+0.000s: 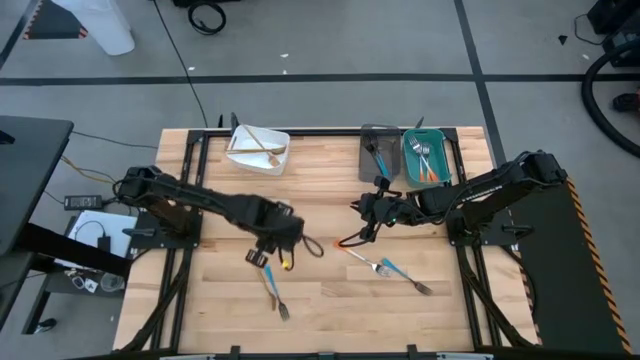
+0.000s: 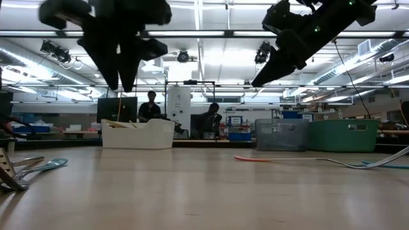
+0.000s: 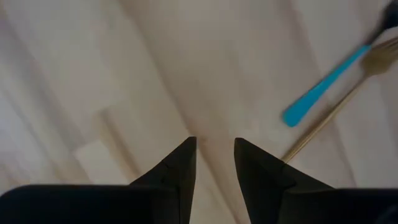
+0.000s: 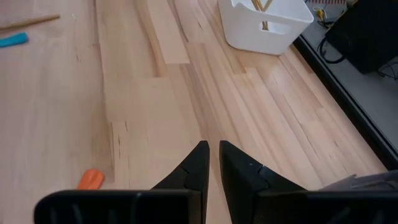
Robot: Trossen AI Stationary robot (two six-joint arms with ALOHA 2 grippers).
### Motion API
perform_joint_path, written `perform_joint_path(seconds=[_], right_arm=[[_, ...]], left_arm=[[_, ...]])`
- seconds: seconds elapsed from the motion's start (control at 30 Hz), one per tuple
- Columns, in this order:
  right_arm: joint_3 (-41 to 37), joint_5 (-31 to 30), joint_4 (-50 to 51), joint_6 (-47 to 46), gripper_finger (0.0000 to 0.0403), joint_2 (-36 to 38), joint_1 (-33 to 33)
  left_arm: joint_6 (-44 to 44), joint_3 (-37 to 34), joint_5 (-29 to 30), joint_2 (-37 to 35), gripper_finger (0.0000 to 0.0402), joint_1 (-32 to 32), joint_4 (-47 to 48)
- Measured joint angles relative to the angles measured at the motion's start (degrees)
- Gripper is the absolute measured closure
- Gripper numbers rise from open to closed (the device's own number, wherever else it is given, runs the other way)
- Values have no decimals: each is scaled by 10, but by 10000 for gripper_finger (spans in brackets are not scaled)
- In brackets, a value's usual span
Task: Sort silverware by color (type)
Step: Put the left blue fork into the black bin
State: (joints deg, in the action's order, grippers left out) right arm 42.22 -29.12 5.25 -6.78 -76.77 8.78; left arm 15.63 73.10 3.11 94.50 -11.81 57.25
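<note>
On the wooden table lie a blue-handled fork beside a thin gold one, and another blue-handled fork next to an orange-handled pale metal fork. My left gripper hangs open above the bare wood, pointing down, just beyond the handle end of the near-left blue fork. My right gripper hovers over the table's middle, slanting down toward the left, its fingers a narrow gap apart with nothing between. The orange handle's end lies beside it.
Three bins stand along the far edge: a white one holding gold pieces, a grey one with a blue-handled piece, a teal one with orange-handled forks. Bare wood lies between the arms. People sit in the room behind.
</note>
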Motion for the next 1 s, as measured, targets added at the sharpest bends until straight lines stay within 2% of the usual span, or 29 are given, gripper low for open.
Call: perform_joint_path(seconds=[0.27,0.57,1.0], right_arm=[[0,1,-18,19,355,0,-3],[0,2,-18,19,355,0,-3],[0,2,-43,49,355,0,-4]], left_arm=[[4,0,0,0,285,-80,-57],[-3,-25,0,28,285,-135,-80],[0,-52,0,72,285,-158,-155]])
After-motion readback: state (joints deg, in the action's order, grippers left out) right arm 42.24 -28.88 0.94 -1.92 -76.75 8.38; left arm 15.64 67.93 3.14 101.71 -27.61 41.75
